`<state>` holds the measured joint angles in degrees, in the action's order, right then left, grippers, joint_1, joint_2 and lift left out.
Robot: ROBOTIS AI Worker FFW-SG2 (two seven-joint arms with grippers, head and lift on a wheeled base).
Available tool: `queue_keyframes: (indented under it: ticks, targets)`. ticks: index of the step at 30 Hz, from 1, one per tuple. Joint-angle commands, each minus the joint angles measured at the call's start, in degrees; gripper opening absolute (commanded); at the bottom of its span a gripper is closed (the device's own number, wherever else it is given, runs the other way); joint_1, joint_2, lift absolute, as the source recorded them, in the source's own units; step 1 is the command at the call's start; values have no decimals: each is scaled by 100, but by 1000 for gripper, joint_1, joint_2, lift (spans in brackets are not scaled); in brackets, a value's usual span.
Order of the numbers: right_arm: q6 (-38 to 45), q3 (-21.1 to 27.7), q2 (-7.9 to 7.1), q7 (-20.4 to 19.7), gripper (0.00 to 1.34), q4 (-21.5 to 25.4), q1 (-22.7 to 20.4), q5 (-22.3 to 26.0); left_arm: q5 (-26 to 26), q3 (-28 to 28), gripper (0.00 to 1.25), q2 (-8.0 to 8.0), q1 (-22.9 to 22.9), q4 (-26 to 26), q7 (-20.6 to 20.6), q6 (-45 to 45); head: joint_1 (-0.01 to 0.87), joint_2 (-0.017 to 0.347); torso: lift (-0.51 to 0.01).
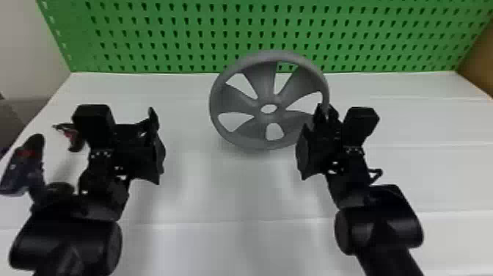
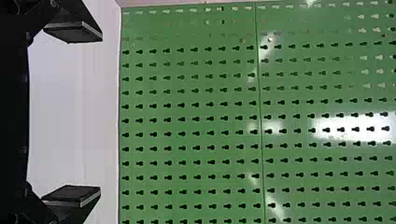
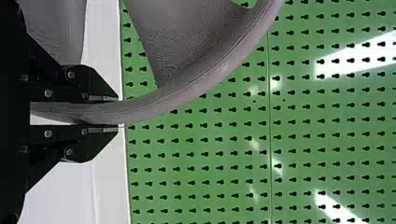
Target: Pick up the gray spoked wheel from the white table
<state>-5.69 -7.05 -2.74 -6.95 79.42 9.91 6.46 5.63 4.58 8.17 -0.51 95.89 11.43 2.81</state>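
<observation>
The gray spoked wheel (image 1: 262,84) is tilted up over the white table (image 1: 220,191), its face toward the head camera and a shadow below its lower rim. Whether that rim touches the table I cannot tell. My right gripper (image 1: 324,113) is shut on the rim at the wheel's right side. In the right wrist view the curved rim of the wheel (image 3: 187,86) passes between the two fingers of my right gripper (image 3: 116,113). My left gripper (image 1: 157,141) is left of the wheel, apart from it. Seen from its own wrist, my left gripper (image 2: 100,113) is open and holds nothing.
A green pegboard (image 1: 165,38) rises along the table's back edge. At the far left, a dark tool with red parts (image 1: 24,165) and a small red-and-black object (image 1: 74,139) are beside the left arm. A brown panel (image 1: 478,62) borders the right.
</observation>
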Motion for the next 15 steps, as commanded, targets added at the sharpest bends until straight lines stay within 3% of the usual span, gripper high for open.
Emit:
queue_keyframes:
  ticks: [1,15]
  targets:
    - [7,-24,-33,0,272,65,-6,-22,-35,-10,1120,-9,-2,0,0,0,765,8,-92]
    - [16,-24,-33,0,270,91,-24,-22,-62,-45,1120,-26,-10,0,0,9,765,8,-92]
